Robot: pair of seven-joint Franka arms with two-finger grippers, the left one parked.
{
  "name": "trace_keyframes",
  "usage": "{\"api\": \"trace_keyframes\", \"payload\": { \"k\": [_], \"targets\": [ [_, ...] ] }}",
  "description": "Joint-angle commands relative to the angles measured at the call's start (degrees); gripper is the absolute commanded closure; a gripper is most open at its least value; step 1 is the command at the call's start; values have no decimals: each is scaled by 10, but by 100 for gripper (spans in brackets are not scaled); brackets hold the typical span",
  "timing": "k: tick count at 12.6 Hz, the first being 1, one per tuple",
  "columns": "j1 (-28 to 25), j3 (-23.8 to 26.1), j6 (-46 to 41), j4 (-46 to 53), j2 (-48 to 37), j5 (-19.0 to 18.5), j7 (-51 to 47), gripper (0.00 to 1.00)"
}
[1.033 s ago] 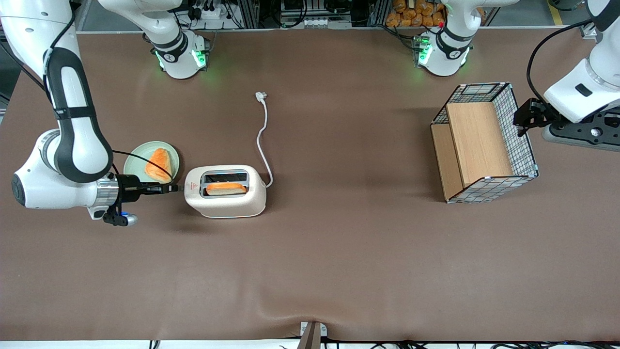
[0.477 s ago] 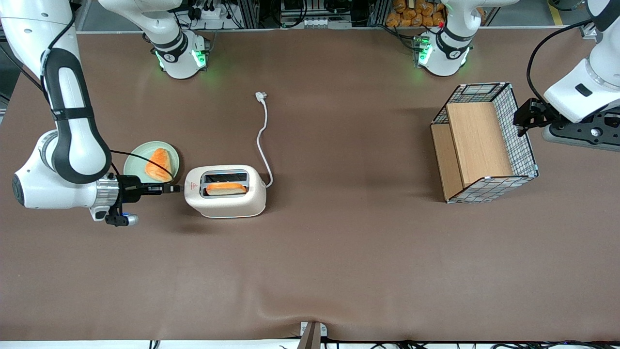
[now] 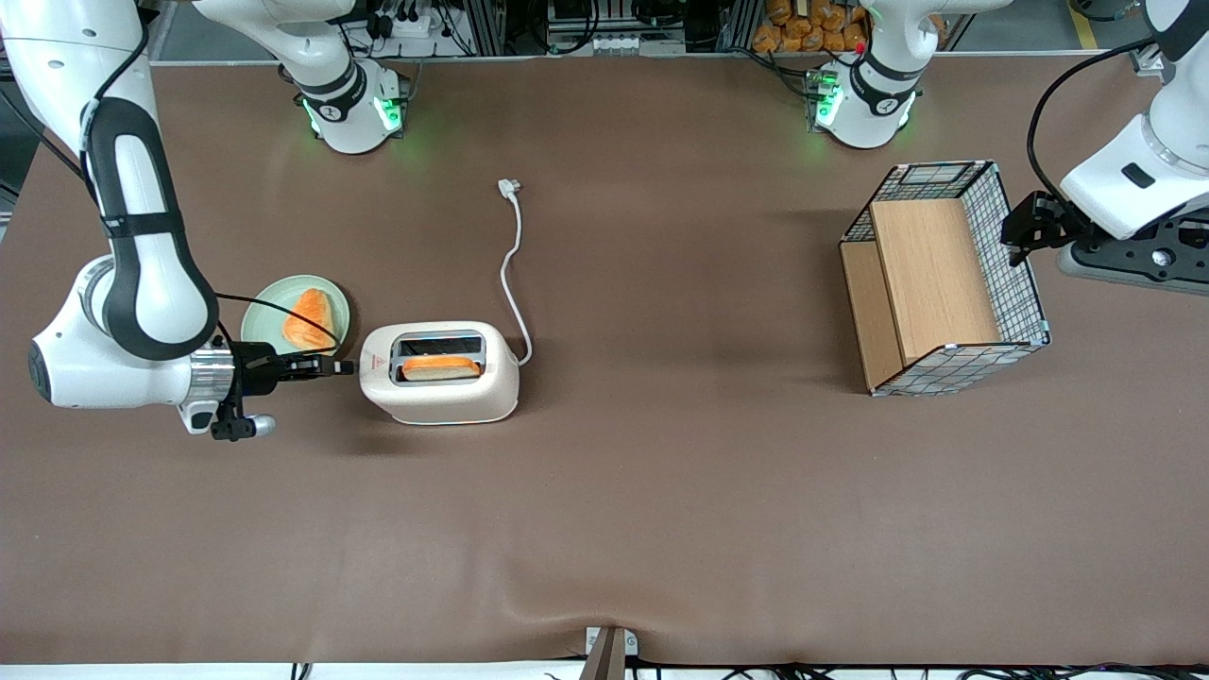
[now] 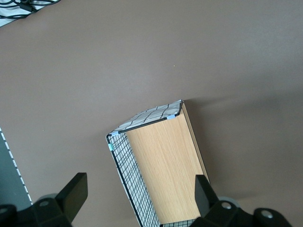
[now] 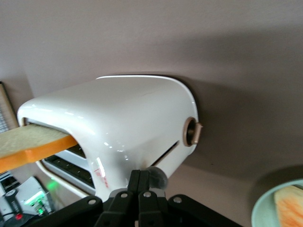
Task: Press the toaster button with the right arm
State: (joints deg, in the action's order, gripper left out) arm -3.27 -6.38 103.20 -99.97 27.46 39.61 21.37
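Note:
The cream-white toaster stands on the brown table with a slice of toast in the slot nearer the front camera. My right arm's gripper is shut and empty, its tips at the toaster's end that faces the working arm. In the right wrist view the closed fingertips rest against the toaster, touching the small pale grey button at the top of its slot. A beige round dial sits lower on the same end. The button is hidden in the front view.
A pale green plate with a piece of bread lies just beside the gripper, farther from the front camera. The toaster's white cord trails away to its plug. A wire basket with wooden boards stands toward the parked arm's end.
The wrist and forearm have shifted slightly, and the gripper tip stays at the toaster's end. The toaster and toast have not moved.

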Motion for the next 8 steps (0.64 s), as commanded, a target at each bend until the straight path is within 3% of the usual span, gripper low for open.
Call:
{"api": "trace_keyframes", "payload": {
  "k": [1, 8],
  "targets": [
    [18, 4, -12, -3, 9, 37, 38, 100],
    [24, 4, -7, -2, 33, 38, 49, 100]
  ]
}}
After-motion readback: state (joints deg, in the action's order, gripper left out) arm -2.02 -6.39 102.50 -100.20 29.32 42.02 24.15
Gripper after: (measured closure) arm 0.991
